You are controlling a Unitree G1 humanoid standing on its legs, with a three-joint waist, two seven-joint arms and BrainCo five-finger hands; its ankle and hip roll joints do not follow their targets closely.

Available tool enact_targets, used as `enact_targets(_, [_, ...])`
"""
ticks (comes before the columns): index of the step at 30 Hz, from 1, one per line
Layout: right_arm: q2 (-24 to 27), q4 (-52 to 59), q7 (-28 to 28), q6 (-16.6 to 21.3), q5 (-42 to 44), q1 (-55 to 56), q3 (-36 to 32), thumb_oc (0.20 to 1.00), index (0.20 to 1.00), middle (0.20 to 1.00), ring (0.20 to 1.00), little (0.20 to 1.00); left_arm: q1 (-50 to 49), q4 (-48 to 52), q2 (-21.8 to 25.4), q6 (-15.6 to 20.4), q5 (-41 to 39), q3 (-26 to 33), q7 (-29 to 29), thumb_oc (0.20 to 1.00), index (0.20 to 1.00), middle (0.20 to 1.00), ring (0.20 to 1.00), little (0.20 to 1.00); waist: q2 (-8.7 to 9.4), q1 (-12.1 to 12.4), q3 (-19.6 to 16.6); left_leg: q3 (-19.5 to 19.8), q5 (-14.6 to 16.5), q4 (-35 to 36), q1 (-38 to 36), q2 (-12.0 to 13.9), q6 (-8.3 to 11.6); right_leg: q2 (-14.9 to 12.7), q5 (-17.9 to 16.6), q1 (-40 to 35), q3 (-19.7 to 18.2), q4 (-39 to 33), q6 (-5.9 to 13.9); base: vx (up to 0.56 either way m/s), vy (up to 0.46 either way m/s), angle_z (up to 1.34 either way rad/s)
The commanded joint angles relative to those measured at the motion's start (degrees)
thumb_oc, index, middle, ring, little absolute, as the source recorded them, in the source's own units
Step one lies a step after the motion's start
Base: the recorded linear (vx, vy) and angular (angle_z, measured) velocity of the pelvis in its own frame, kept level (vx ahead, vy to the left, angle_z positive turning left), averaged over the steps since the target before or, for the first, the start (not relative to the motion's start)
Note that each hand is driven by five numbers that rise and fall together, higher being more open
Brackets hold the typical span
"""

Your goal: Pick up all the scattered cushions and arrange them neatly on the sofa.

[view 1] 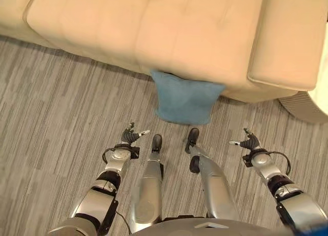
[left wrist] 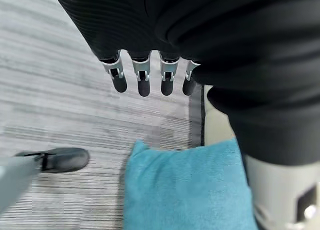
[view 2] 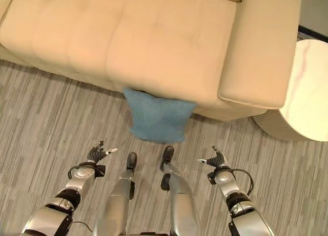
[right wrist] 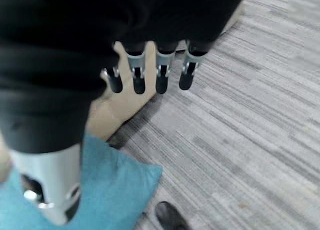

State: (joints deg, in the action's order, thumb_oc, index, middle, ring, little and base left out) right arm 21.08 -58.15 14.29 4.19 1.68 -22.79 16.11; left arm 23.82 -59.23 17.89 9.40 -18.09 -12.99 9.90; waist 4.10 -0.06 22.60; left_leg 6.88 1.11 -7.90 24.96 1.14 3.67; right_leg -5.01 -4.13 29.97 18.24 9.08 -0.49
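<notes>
One blue cushion (view 1: 185, 102), square, leaning against sofa (view 1: 154, 31)

Both eye views looked steeply down from the robot's head at the grey striped floor (view 1: 56, 98) and the front of the beige sofa (view 1: 154, 26); the right eye view sat slightly to one side and also took in a round white table (view 2: 310, 92); each wrist view looked from very close along its own hand, the left hand (left wrist: 145, 75) and the right hand (right wrist: 150, 70); all four views shared the blue cushion (view 1: 185, 100) against the sofa's base.
</notes>
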Motion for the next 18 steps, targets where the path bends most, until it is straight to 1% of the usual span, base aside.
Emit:
enact_targets(1, [0.7,1.2,2.9,2.1,2.3,4.0,0.8,1.000,1.000,1.000,1.000,1.000,-4.5,-0.5,0.2,1.9,-2.7,-0.3,2.0,1.000,1.000,1.000,1.000,1.000,-0.19,-0.4,-7.7,-1.5,0.5,-1.6,0.4,-0.5,1.33,-3.3,4.4,-2.8,-2.5,2.0,5.38,0.02,-0.041,-0.02])
enact_targets(2, [0.7,1.4,3.3,2.2,2.6,3.7,0.5,1.000,1.000,1.000,1.000,1.000,-4.3,0.1,0.3,2.0,-3.3,-0.3,2.2,1.000,1.000,1.000,1.000,1.000,-0.25,-0.5,-7.3,-1.5,0.7,-2.4,1.4,-0.6,1.38,-3.3,4.7,-2.2,-2.8,2.5,5.23,0.09,-0.082,-0.05])
enact_targets(3, [0.9,1.7,3.7,2.3,3.0,3.4,0.4,1.000,1.000,1.000,1.000,1.000,-3.9,0.7,0.3,2.2,-3.7,-0.4,2.6,1.000,1.000,1.000,1.000,1.000,-0.44,-0.3,-6.9,-1.4,2.5,-4.1,2.1,-0.4,1.79,-3.0,6.4,-1.8,-3.1,3.7,5.47,0.03,-0.064,-0.01])
enact_targets(4, [1.2,1.7,5.0,2.5,3.8,1.2,0.2,1.000,1.000,1.000,1.000,1.000,-1.8,0.8,0.1,2.6,-5.2,-0.8,3.2,1.000,1.000,1.000,1.000,1.000,-0.71,-0.7,-5.7,-1.7,2.8,-7.7,6.8,-0.4,1.77,-3.5,6.7,2.3,-3.2,6.1,5.25,0.00,-0.027,0.10])
enact_targets(5, [1.0,1.9,6.1,2.6,4.4,-1.4,0.4,1.000,1.000,1.000,1.000,1.000,0.3,0.9,0.4,2.9,-6.3,-1.1,3.9,1.000,1.000,1.000,1.000,1.000,-0.90,-1.0,-5.0,-2.0,2.9,-9.1,10.5,-0.2,1.51,-3.8,6.7,6.7,-3.7,8.3,5.31,-0.09,0.037,0.18])
enact_targets(8, [1.6,2.4,8.3,3.0,5.9,-5.8,0.1,1.000,1.000,1.000,1.000,1.000,4.1,1.5,2.0,3.6,-7.3,-1.4,5.6,1.000,1.000,1.000,1.000,1.000,-0.89,-1.4,-4.8,-2.4,3.2,-11.0,16.6,-0.6,0.95,-4.2,6.6,12.8,-4.9,10.4,5.67,-0.04,0.055,0.06])
enact_targets(9, [2.4,3.3,9.8,3.4,6.8,-8.9,-0.3,1.000,1.000,1.000,1.000,1.000,7.1,2.2,2.9,4.1,-8.3,-1.6,6.5,1.000,1.000,1.000,1.000,1.000,-0.88,-1.8,-4.8,-2.2,3.4,-12.4,21.0,-0.9,0.53,-4.5,6.6,17.3,-5.8,12.2,5.97,-0.03,0.067,0.01])
enact_targets(13, [4.0,4.4,12.3,3.9,8.9,-14.9,-1.1,1.000,1.000,1.000,1.000,1.000,13.9,3.1,5.8,4.7,-10.2,-2.0,8.0,1.000,1.000,1.000,1.000,1.000,-0.92,-2.7,-4.2,-2.0,4.3,-16.0,29.5,-1.7,-0.61,-5.5,6.8,25.8,-8.0,16.2,6.67,-0.01,0.074,-0.04])
enact_targets(14, [4.5,5.1,13.2,4.3,9.5,-17.5,-0.9,1.000,1.000,1.000,1.000,1.000,17.1,3.5,7.1,4.9,-10.9,-2.5,8.4,1.000,1.000,1.000,1.000,1.000,-0.88,-3.0,-3.9,-2.2,4.9,-17.3,32.4,-2.0,-1.22,-5.7,7.3,29.0,-8.8,17.8,6.66,-0.04,0.070,-0.07])
enact_targets(18, [5.4,6.2,15.2,4.8,10.8,-21.6,-1.0,1.000,1.000,1.000,1.000,1.000,23.1,3.6,9.3,5.0,-12.4,-3.5,9.3,1.000,1.000,1.000,1.000,1.000,-0.73,-3.8,-3.3,-2.3,6.0,-20.9,38.9,-2.6,-1.95,-5.9,7.4,35.4,-10.2,21.2,7.25,-0.03,0.045,-0.06])
